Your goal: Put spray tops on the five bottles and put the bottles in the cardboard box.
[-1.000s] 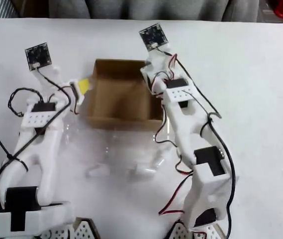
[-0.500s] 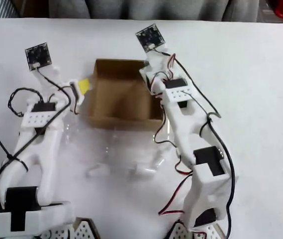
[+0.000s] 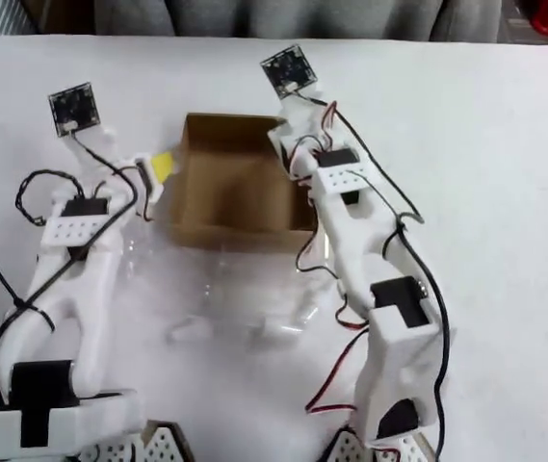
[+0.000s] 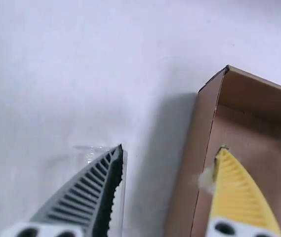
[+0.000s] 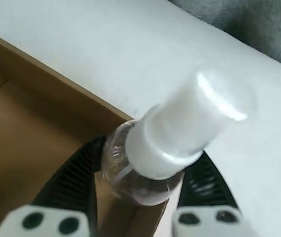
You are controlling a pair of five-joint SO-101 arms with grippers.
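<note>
My right gripper (image 5: 145, 165) is shut on a clear bottle (image 5: 130, 185) with a white spray top (image 5: 189, 123), tilted over a wall of the cardboard box (image 5: 31, 128). From above, that gripper (image 3: 288, 133) hangs at the far right corner of the open box (image 3: 235, 236). My left gripper (image 4: 171, 148) is open and straddles the box's left wall (image 4: 202, 163), its yellow finger (image 4: 234, 187) over the inside and its grey finger (image 4: 96, 192) outside, next to a clear edge. In the high view it (image 3: 155, 171) sits at the box's left side.
On the white table in front of the box lie loose white spray tops (image 3: 192, 330) (image 3: 278, 327) among faint clear bottles (image 3: 143, 245). Both arm bases stand at the near edge. Bare table stretches to the right of the right arm.
The right arm has shifted slightly left and farther along the box's right corner, still holding the bottle. The left arm has stayed put.
</note>
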